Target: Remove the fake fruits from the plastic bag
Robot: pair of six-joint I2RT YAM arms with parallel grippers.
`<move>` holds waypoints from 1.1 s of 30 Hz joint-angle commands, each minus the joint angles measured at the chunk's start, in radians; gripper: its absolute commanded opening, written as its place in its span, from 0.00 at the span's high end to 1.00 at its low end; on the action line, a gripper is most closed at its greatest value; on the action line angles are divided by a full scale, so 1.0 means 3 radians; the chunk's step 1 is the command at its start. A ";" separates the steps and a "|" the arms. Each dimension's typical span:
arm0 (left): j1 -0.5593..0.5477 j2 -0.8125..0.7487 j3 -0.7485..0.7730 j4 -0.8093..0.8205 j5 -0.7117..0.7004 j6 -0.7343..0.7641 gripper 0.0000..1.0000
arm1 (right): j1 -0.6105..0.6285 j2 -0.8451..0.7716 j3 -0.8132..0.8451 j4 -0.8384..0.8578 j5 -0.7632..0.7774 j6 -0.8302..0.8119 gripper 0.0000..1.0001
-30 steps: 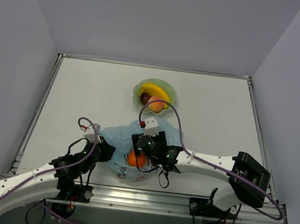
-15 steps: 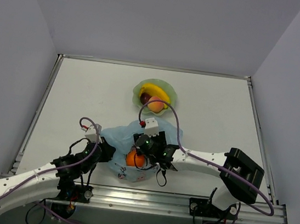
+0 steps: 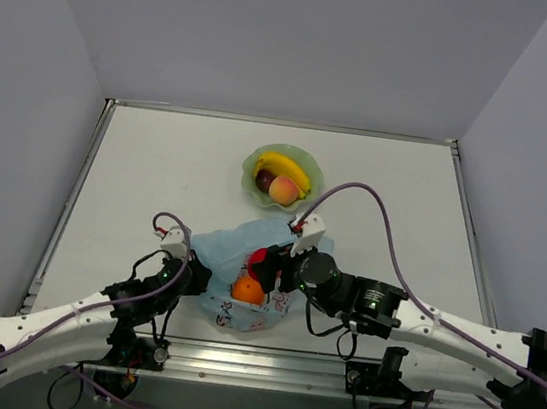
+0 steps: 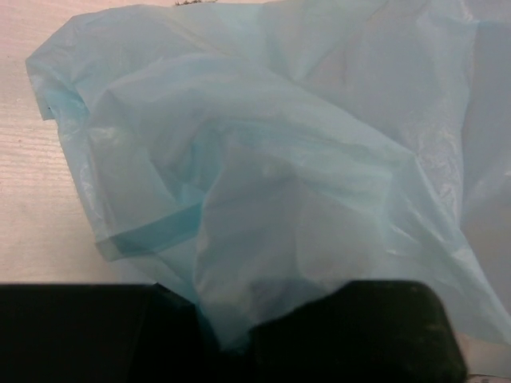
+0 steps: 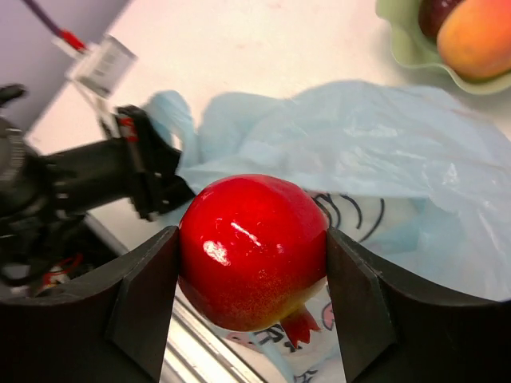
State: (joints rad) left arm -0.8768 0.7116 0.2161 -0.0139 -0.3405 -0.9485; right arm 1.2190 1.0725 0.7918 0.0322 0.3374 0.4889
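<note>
The light-blue plastic bag [image 3: 228, 247] lies crumpled near the table's front edge, with an orange [image 3: 247, 290] showing in its opening. My right gripper [image 3: 268, 263] is shut on a glossy red fruit [image 5: 251, 251] and holds it just above the bag [image 5: 399, 152]. My left gripper [image 3: 198, 275] is shut on the bag's left edge; a fold of the film [image 4: 279, 159] is pinched between its jaws [image 4: 231, 335]. A banana [image 3: 288, 169], a peach-coloured fruit [image 3: 283, 191] and a dark red-brown fruit [image 3: 265, 179] lie in the bowl.
The pale green scalloped bowl [image 3: 250, 166] stands behind the bag at mid table; its rim shows at the top right of the right wrist view [image 5: 399, 48]. The metal rail of the table's front edge [image 3: 264, 355] runs just in front of the bag.
My right gripper has come up out of the bag with the red fruit in it, and the right arm has swung out to the right. The left gripper keeps its hold on the bag.
</note>
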 commanded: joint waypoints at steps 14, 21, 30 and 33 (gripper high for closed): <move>-0.0033 0.0466 0.0123 0.0506 0.0158 0.0252 0.98 | -0.1306 0.0933 0.1148 0.0731 -0.0572 -0.0755 0.63; -0.0043 0.0762 0.0205 0.0848 0.0357 0.0513 0.98 | -0.1670 0.1977 0.1676 0.0910 -0.0608 -0.1066 0.62; -0.0048 0.0982 0.0180 0.1064 0.0480 0.0605 0.98 | -0.1906 0.2745 0.2034 0.1033 -0.0695 -0.1067 0.61; -0.0043 0.0860 0.0174 0.0972 0.0429 0.0610 0.98 | -0.1906 0.2832 0.2039 0.1043 -0.0650 -0.0996 0.46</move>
State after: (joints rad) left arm -0.8833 1.0039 0.2375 0.2535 -0.2066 -0.7860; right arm 0.6540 1.9213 1.3567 0.2958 0.1158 0.1894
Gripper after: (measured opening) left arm 0.028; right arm 0.612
